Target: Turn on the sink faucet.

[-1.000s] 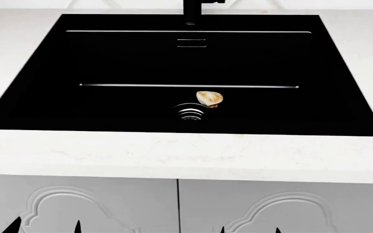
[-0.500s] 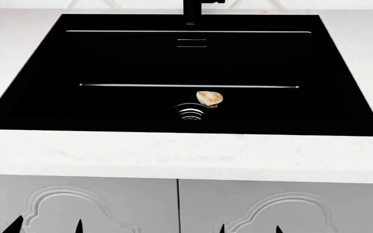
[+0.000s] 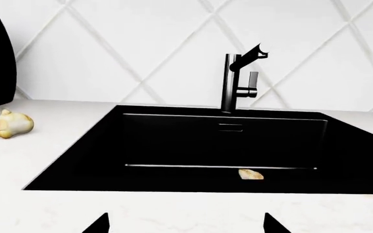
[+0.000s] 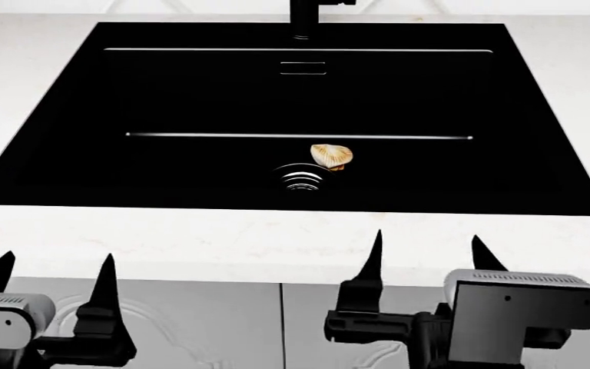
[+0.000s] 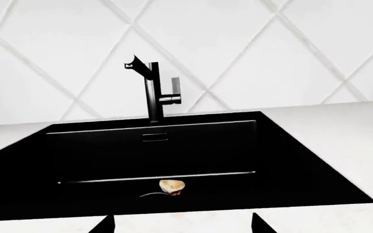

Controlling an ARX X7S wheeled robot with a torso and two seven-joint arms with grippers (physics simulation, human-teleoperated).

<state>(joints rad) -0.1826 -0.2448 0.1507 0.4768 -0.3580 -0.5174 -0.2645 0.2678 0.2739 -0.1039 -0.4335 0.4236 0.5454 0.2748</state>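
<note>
Counter edge (image 4: 274, 246) now fronts both risen grippers (image 4: 54, 280) (image 4: 425, 257).

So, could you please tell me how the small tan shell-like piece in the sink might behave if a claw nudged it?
The shell-like piece looks thin and ribbed, so probably light and somewhat brittle. It lies on the glossy sink floor beside the drain, so a nudge would likely make it slide rather than roll, perhaps onto the drain.
</note>
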